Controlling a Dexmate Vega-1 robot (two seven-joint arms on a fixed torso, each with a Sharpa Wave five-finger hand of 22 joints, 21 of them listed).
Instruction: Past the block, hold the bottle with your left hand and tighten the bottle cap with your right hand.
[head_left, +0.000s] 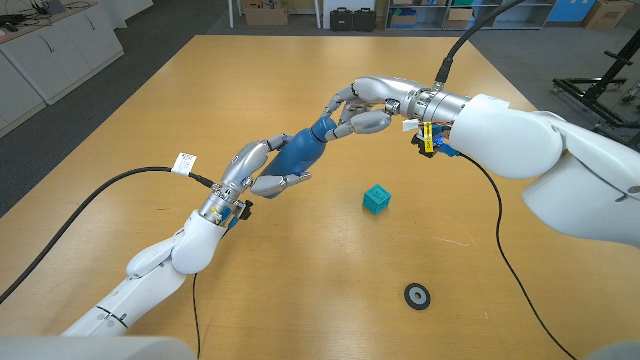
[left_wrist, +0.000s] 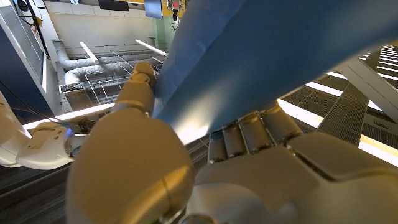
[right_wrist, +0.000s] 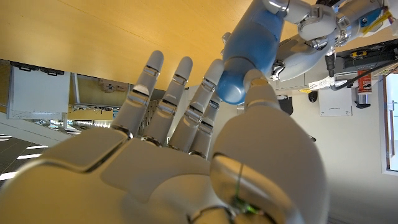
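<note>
Nearest the head camera, both arms reach in over the wooden table and meet at the blue bottle, which is held up in the air well beyond the small teal block. Lower on the bottle, the left hand wraps its fingers around the body, with the thumb on one side and the other fingers on the other, as the left wrist view confirms, where blue plastic lies right against the curled fingers. At the bottle's far end, the right hand closes on the neck: in the right wrist view the thumb presses one side of the rounded blue cap and the nearest finger lies along the other, while the remaining fingers stand stretched out and apart, touching nothing. From the block, the bottle lies farther away and toward the robot's left; its long axis is tilted, running from the left hand's grip up and away toward the right hand, so the cap end points at the right palm. That line-up seems to me what the coming twist depends on: the right hand is the one on the cap and must turn about this slanted axis while the left keeps the body from turning with it. A dark ring lies on the table nearer than the block.
</note>
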